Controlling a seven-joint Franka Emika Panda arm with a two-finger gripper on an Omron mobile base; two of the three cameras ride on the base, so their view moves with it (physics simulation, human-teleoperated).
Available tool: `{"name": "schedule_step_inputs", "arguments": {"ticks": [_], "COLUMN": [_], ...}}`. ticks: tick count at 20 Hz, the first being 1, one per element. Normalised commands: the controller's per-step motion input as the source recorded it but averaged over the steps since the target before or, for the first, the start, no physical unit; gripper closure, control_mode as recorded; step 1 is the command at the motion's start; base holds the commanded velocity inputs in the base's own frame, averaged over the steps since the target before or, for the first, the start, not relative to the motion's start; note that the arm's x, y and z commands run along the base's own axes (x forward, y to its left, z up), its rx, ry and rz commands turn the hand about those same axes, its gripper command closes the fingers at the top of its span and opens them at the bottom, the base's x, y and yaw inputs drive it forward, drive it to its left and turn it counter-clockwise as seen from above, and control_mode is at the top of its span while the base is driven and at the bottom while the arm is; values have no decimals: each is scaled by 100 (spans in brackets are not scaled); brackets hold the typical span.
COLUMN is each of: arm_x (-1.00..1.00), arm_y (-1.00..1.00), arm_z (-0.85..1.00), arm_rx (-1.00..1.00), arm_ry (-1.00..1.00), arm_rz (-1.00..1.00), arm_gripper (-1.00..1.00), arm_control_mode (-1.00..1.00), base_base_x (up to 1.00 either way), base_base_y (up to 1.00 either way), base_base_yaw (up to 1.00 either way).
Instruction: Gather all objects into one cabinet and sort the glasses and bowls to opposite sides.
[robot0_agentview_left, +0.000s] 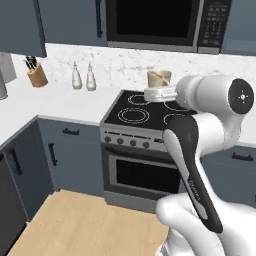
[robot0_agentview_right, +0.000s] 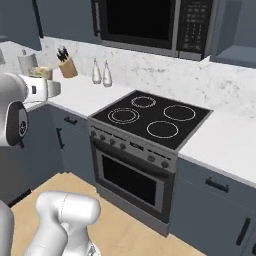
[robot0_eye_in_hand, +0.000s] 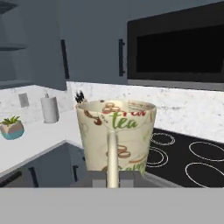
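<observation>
My gripper (robot0_agentview_left: 159, 88) is shut on a cream-beige mug (robot0_agentview_left: 159, 78), held upright in the air in front of the counter and stove. The hand view has the mug (robot0_eye_in_hand: 116, 131) close up, printed with "tea" and brown marks, its loop handle facing the camera between my fingertips (robot0_eye_in_hand: 99, 177). From the right base view the mug (robot0_agentview_right: 42, 72) sits atop the white hand at the far left. Slate blue-grey wall cabinets (robot0_agentview_left: 70, 20) with black bar handles hang left of the microwave. An open cabinet with a flat shelf (robot0_eye_in_hand: 17, 46) shows at the left of the hand view.
Beyond the hand and to its right is a black cooktop (robot0_agentview_right: 150, 117) with an oven under it, and a black microwave (robot0_agentview_left: 160, 22) hangs above. On the white counter stand a knife block (robot0_agentview_left: 36, 75), two bottles (robot0_agentview_left: 83, 77), a grey canister (robot0_eye_in_hand: 50, 109) and a potted plant (robot0_eye_in_hand: 12, 127).
</observation>
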Motion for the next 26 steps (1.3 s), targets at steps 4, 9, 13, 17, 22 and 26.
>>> {"name": "schedule_step_inputs", "arguments": {"ticks": [4, 9, 13, 17, 22, 26], "arm_x": [0, 0, 0, 0, 0, 0], "arm_y": [0, 0, 0, 0, 0, 0], "arm_z": [0, 0, 0, 0, 0, 0], "arm_rx": [0, 0, 0, 0, 0, 0], "arm_ry": [0, 0, 0, 0, 0, 0], "arm_rz": [0, 0, 0, 0, 0, 0], "arm_gripper": [100, 100, 100, 100, 100, 100], "arm_control_mode": [100, 100, 100, 100, 100, 100], "base_base_x": [-4, 29, 100, 100, 90, 95], "base_base_y": [37, 29, 39, 43, 4, -23], "base_base_yaw": [58, 44, 35, 38, 51, 46]}}
